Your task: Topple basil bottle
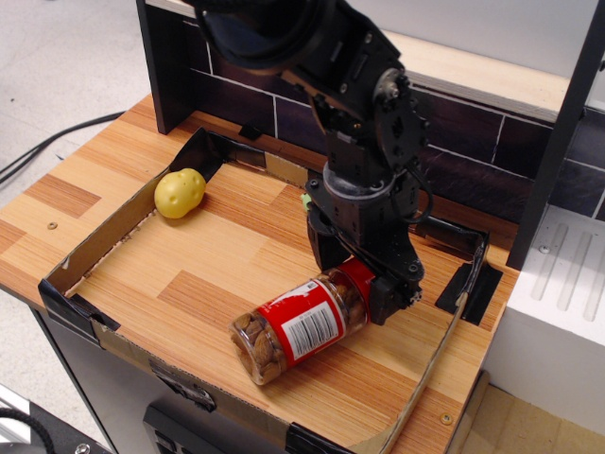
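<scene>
One yellow potato lies at the far left corner of the single shallow cardboard tray [95, 248], well apart from everything else. Toward the tray's front centre, one basil bottle [299, 328] lies nearly on its side on the wooden table [66, 189], its clear base pointing to the front left and its red lid raised slightly toward the back right. One gripper [364, 284] stands over that lid end, its fingers apparently pinching the lid, though the contact itself is partly hidden. The bottle appears toppled or almost so. The risk, as judged from this layout, lies in the release: a round jar freed while still tilted may roll toward the low front wall of the tray and ride over it. A second risk is that the lid catches on a finger as the jaws part, dragging the bottle sideways or lifting it back up.
</scene>
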Controlling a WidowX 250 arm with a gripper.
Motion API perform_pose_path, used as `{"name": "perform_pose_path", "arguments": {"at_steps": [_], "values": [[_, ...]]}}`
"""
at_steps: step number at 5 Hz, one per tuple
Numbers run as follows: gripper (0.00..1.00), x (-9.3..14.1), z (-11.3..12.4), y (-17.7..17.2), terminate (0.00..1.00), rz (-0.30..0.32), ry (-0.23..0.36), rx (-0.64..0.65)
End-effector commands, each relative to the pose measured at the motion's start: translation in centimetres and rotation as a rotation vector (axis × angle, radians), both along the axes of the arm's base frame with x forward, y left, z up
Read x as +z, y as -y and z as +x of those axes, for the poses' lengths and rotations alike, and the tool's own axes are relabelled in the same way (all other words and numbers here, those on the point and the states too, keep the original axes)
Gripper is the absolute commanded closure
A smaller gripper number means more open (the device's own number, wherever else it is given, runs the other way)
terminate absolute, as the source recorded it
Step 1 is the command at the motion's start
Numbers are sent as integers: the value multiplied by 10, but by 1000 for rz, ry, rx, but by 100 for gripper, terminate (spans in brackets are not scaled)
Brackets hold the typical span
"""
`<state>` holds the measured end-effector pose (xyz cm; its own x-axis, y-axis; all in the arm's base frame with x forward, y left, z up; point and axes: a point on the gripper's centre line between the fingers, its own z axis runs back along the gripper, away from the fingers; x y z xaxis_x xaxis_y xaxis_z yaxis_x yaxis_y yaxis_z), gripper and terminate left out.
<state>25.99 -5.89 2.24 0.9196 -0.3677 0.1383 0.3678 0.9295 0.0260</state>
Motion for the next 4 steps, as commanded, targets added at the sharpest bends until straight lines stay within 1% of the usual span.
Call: {"name": "perform_pose_path", "arguments": {"at_steps": [1,2,3,4], "values": [[0,42,9,-1,0,17,15,59],[0,65,8,-4,0,7,12,81],[0,65,8,-4,0,7,12,81],[0,65,8,-4,100,7,12,81]]}}
